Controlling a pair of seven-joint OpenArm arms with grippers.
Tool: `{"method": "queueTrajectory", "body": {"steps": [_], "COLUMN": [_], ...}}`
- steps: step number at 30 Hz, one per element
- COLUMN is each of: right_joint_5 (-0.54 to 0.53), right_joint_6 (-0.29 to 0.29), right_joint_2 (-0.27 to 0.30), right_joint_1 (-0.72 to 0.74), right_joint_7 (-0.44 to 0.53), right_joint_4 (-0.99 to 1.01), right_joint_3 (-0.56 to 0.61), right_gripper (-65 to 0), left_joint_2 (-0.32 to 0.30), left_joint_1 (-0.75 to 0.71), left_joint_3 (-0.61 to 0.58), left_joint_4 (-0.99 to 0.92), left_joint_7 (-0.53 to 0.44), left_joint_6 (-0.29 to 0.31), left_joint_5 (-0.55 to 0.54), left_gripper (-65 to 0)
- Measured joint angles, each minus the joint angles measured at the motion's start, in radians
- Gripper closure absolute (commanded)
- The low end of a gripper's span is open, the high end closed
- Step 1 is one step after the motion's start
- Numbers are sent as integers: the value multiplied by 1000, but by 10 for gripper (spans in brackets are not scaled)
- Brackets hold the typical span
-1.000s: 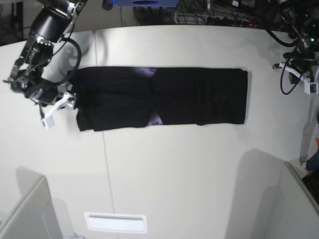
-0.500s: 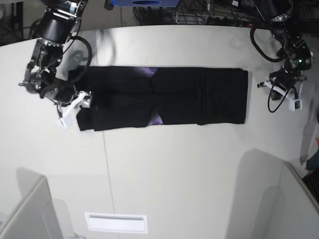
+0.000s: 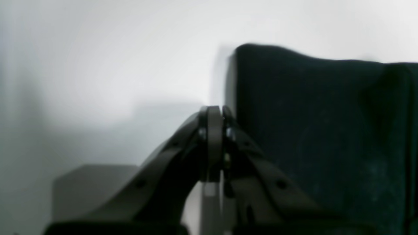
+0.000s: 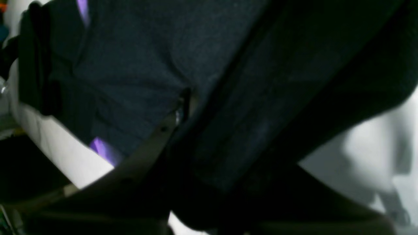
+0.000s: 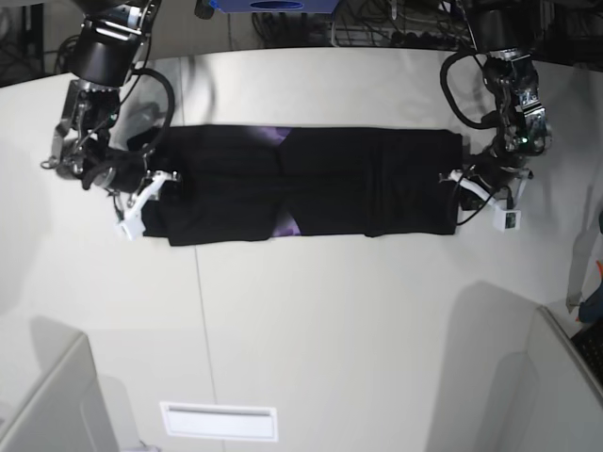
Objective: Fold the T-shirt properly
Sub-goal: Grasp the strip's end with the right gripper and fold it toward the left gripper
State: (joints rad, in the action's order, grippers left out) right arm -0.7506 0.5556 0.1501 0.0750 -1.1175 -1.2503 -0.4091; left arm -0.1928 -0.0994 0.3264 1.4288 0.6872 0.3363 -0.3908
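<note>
The T-shirt [image 5: 306,184] lies flat across the upper middle of the pale worktop [image 5: 330,330] as a long, narrow black band, running from one arm to the other. Its long sides look already turned in toward the middle, with only slivers of the purple print [image 5: 292,226] peeping out at the band's two long outer edges — so I'd say the lengthwise folds are done and the plain side is what mostly shows. What seems left is bringing the band's ends together, once or twice, to make a compact packet, then smoothing it. Both arms are down at the two short ends, which fits that next step. The right tool [image 5: 155,184] sits on the end at the base view's left; its wrist camera shows dark cloth bunched right over the fingers [image 4: 183,107], and the jaws look drawn in on a fold of the shirt, though the picture is too dark and blurred for me to be sure how much cloth is caught. The left tool [image 3: 214,120] is at the opposite end, its jaws pressed fully together with nothing between them — the tips sit just beside the shirt's edge, on bare worktop, not on the cloth. So only one end appears gripped, and the left side would have to open and take its corner before any shared lift. The edges at that end look fairly square, a little wavy along the top.
</note>
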Motion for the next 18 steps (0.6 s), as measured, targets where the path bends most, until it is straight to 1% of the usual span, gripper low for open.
{"method": "queueTrajectory", "body": {"steps": [1,2,5,7,8,10,11,14,16,17,18], "right_joint_5": [0,10,31,36,25,-4,1,2,7,13,18], "right_joint_6": [-35,-89,-170,-212,-233,-295,-340,-417,-447,-477,-489], "right_joint_2": [14,24,42,49,47,32,25,6,-4,-19,-38], "right_joint_1": [8,14,6,-8,-16,-34,-47,-82,-92,-94,-95], "right_joint_7": [-4,-8,-10,-10,-8,-4,0,-7,-11,-10,-5], "right_joint_4": [-3,-18,-130,-237,-290,-378,-418,-492,-531,-556,-579], "right_joint_3": [5,7,15,79,119,206,249,360,418,433,447], "right_gripper": [0,0,0,0,0,0,0,0,0,0,0], "left_joint_2": [18,31,69,82,87,90,91,92,91,89,87], "left_joint_1": [0,1,2,2,2,1,0,-13,-27,-31,-32], "left_joint_3": [-12,-27,-58,-73,-79,-89,-90,-90,-90,-90,-90], "left_joint_4": [4,5,5,6,7,11,20,69,100,111,116], "left_joint_7": [-6,-12,-19,-19,-19,-18,-10,38,51,63,66], "left_joint_6": [-1,0,4,4,3,3,4,3,3,3,3], "left_joint_5": [0,-5,-11,-17,-18,-18,-17,2,10,13,21], "left_gripper": [0,0,0,0,0,0,0,0,0,0,0]}}
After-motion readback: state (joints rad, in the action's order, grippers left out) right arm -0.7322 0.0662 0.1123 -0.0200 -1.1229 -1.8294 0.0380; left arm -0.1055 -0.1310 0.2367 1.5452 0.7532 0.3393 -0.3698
